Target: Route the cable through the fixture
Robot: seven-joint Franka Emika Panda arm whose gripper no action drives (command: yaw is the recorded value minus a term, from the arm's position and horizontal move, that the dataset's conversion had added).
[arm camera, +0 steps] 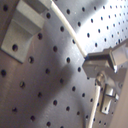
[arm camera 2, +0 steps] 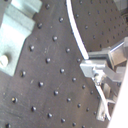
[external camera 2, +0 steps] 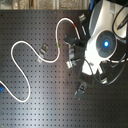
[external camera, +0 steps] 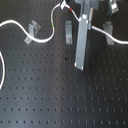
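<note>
The white cable [external camera: 30,26] snakes in from the first exterior view's left, past its green band [external camera: 53,23] and red band [external camera: 74,9], to my gripper [external camera: 85,19] near the top middle. In both wrist views the gripper [arm camera: 99,64] is shut on the cable [arm camera: 69,30], which runs on past the fingers [arm camera 2: 96,67]. A grey metal fixture [arm camera: 21,29] stands on the board a short way from the held cable [arm camera 2: 77,30], not touching it. In the second exterior view the arm [external camera 2: 102,42] hides the gripper; the cable [external camera 2: 22,47] loops at the left.
Several small metal fixtures are bolted to the black perforated board: one [external camera: 33,29] by the cable's bend, one [external camera: 68,31] beside the green band, one [external camera: 107,27] further right. A long grey bar [external camera: 81,45] hangs down from the gripper area. More fixtures [external camera 2: 82,90] sit under the arm.
</note>
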